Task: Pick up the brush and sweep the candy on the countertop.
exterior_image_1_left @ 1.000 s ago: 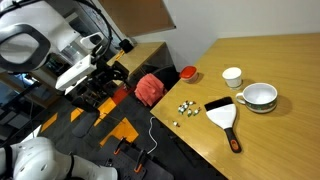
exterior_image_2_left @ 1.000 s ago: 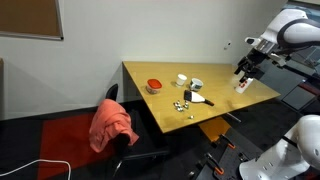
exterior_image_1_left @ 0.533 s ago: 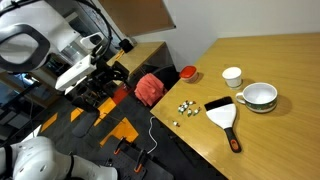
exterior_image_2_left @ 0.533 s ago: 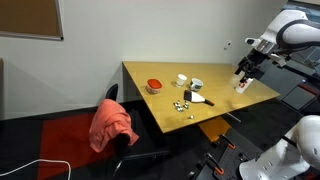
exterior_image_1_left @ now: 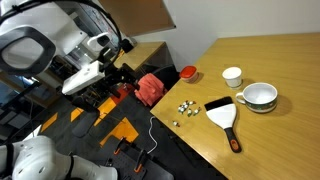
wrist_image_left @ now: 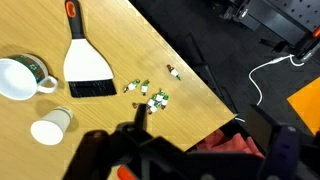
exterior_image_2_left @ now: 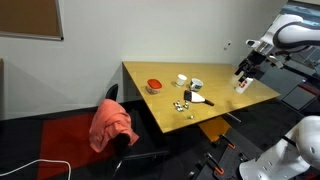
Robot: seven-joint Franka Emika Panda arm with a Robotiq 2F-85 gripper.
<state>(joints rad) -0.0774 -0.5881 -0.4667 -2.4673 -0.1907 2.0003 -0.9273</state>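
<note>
**Pre-grasp: nothing held, well apart from brush**

Looking down past the dark Robotiq gripper (wrist_image_left: 188,158) in the wrist view: blurry, but reads as spread wide, nothing pinched. Hovering high near the straight edge of the light tan wooden countertop (exterior_image_1_left: 285,55), well apart from everything on it.

Flat hand brush, white fan head, slim black handle, red end (wrist_image_left: 86,66): lying flat on the top, untouched, wide edge facing the cluster of tiny wrapped candy, whitish, green and dark (wrist_image_left: 150,94). Candy just beside the head, loosely scattered, outer pieces near the counter edge.

Risks (judgement only):
- Thin, low handle: easy to scrape the wood, or to close off-centre and lift a tilted brush.
- Descending over the head instead of the handle: likely to nudge candy toward the edge.
- Sweeping outward: pieces over the side. Safer sweeping inward.
- Swinging the lifted brush: could knock the mug.

Containers:
- White mug with green pattern (wrist_image_left: 20,78), just beside the brush head: looks empty.
- Small white cup (wrist_image_left: 50,128), near the mug: looks empty.
- Red round lid-like thing (exterior_image_1_left: 188,72): contents, cannot tell.
</note>
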